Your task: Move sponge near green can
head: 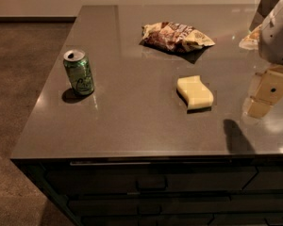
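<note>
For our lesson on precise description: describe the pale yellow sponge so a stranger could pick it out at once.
On the grey countertop, look right of centre, between the upright green metal can and the robot's cream gripper at the right edge. The pale yellow sponge lies in front of a crumpled brown-and-cream snack bag. Only it is a plain, wavy-sided block.
</note>
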